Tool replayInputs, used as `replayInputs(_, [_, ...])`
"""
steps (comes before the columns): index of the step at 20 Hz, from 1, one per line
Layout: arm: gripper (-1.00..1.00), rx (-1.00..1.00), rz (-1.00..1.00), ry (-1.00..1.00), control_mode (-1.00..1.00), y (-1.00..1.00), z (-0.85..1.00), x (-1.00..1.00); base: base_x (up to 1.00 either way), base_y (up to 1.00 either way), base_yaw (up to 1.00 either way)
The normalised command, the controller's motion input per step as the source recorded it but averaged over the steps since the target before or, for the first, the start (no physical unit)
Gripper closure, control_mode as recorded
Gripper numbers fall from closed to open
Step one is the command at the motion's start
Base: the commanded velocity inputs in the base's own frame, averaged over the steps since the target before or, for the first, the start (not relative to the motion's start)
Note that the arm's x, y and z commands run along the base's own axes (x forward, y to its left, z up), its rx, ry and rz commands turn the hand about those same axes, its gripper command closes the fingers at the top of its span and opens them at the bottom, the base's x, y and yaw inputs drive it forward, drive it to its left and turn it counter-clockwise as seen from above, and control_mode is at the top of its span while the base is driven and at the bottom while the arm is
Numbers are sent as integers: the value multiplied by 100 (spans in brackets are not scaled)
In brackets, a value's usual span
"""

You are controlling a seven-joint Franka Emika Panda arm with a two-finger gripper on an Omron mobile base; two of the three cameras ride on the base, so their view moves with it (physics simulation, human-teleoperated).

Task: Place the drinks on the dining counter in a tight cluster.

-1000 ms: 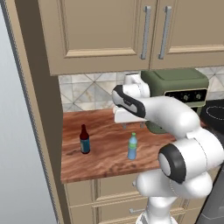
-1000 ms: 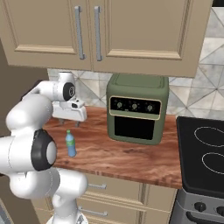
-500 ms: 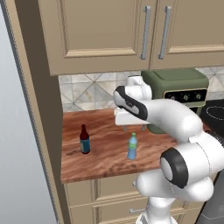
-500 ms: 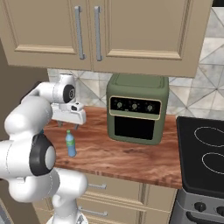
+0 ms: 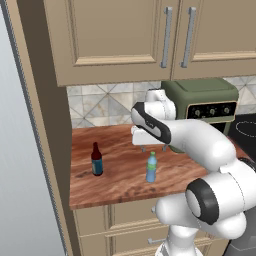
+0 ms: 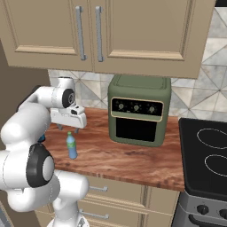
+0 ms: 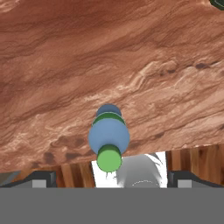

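Observation:
A small light-blue bottle with a green cap [image 5: 151, 167] [image 6: 71, 145] stands upright near the front edge of a short wood counter [image 5: 120, 182] under beige wall cabinets. My gripper [image 5: 153, 148] [image 6: 69, 129] hangs open just above and slightly behind it, with nothing between the fingers. In the hand view the bottle [image 7: 108, 138] is seen from above, centred between the open gripper [image 7: 112, 179] tips. A slim dark-brown bottle with a blue label [image 5: 96, 160] stands to the left, apart from the arm. The dining counter is out of view.
A green countertop oven [image 5: 205, 107] [image 6: 139, 111] stands at the back right of the counter. A black stovetop [image 6: 206, 155] lies further right. A tall beige panel [image 5: 45, 150] closes off the counter's left end. Wall cabinets [image 5: 125, 35] hang overhead.
The hand has come down a little toward the light-blue bottle. The jaws stay open and both bottles stand where they were.

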Motion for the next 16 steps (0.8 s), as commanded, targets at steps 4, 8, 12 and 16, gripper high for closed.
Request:
replayInputs(4, [-100, 0, -1, -7, -100, 0, 0, 7, 0, 0, 0])
replayInputs(8, [-100, 0, -2, -6, -100, 0, 0, 3, 0, 0, 0])
replayInputs(12, [-100, 0, 0, -1, -100, 0, 0, 0, 0, 0, 0])
replayInputs(16, [-100, 0, 0, -2, -100, 0, -3, 0, 0, 0, 0])
